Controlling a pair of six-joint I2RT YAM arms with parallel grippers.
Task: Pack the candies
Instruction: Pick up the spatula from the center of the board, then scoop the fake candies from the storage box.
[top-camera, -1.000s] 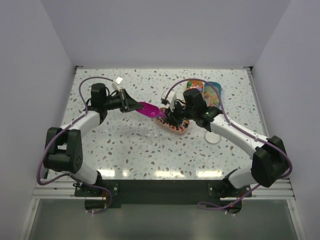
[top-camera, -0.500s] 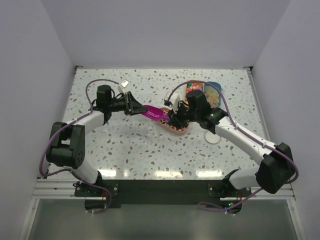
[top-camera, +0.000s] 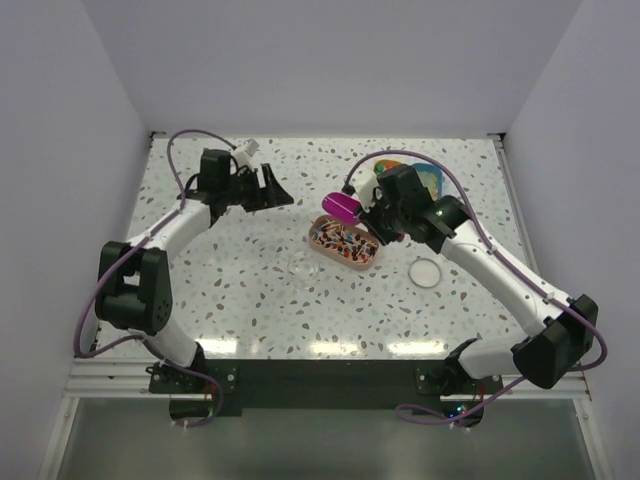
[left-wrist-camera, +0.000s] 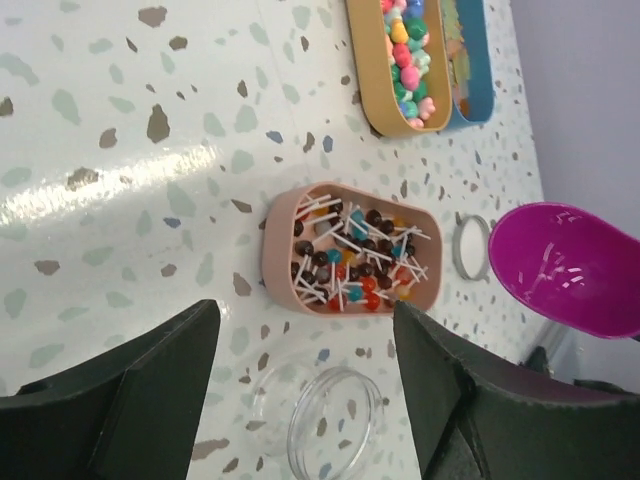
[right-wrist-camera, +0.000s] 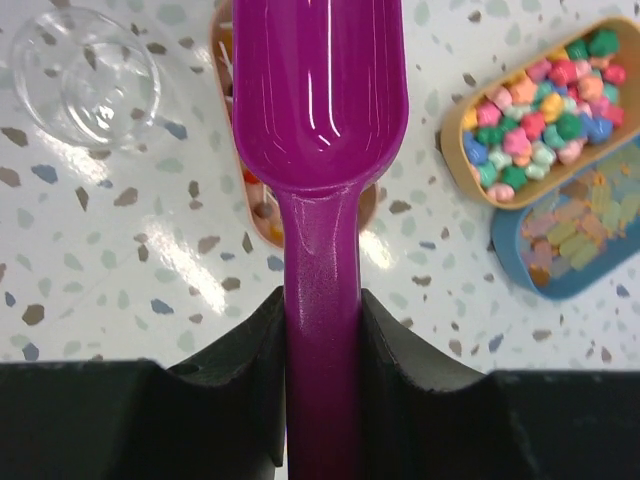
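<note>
My left gripper (top-camera: 274, 189) hangs open and empty, off to the side, clear of the work. The clear jar (top-camera: 303, 266) waits just beside the pink tray (left-wrist-camera: 272, 255), which has the candies (left-wrist-camera: 355, 255) heaped inside. Above the tray is the purple scoop (top-camera: 340, 206), bowl empty. My right gripper (right-wrist-camera: 322, 303) is clamped on its handle, poised to dip, I reckon.

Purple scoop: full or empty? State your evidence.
Empty. The purple scoop shows a bare, glossy bowl in both wrist views; no candies lie in it.
</note>
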